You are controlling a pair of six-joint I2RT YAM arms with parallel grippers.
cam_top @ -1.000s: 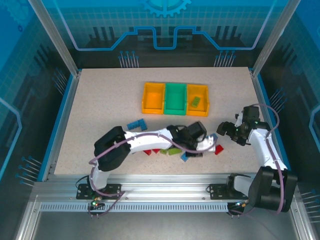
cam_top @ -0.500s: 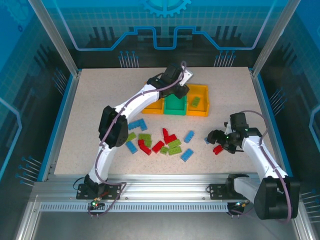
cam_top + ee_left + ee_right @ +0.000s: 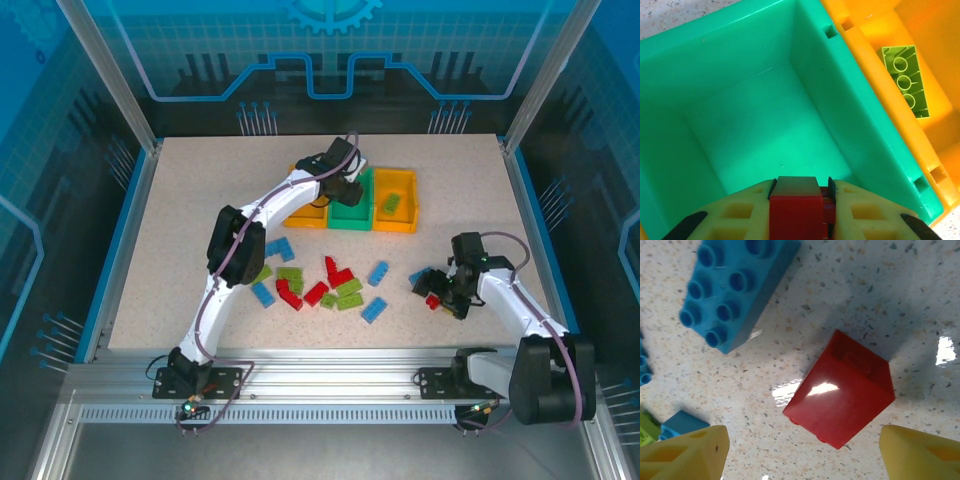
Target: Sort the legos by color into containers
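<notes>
**Q:** Where are the bricks and bins?

**A:** One small red rectangular plastic brick (image 3: 795, 210) is clamped between the yellow fingers (image 3: 870, 197) of the left gripper (image 3: 800, 187). It hangs over the open green plastic bin (image 3: 855, 105), the middle of three joined in a row at the far centre of the table. The right-hand orange-yellow plastic bin (image 3: 405, 218) holds one light green brick (image 3: 905, 80) lying flat on its floor. The left-hand orange-yellow plastic bin (image 3: 300, 212) is partly covered by the left arm (image 3: 270, 205), so its contents cannot be confirmed.

**Q:** And the right side?

**A:** A second red brick (image 3: 840, 395) lies on the speckled table top (image 3: 940, 280). The right gripper (image 3: 800, 442) is low over it with its jaws spread wide. The brick sits ahead of the gap between the two yellow fingertips (image 3: 685, 450) and touches neither. A blue studded brick (image 3: 735, 295) lies near it but apart from it. This gripper is well away from the bins, toward the table's right edge.

**Q:** What else is noted?

**A:** A scatter of loose blue, red and light green bricks (image 3: 349, 290) lies on the table, nearer the arm bases than the bins, between the two arms. Several of them touch or lie just beside one another.
</notes>
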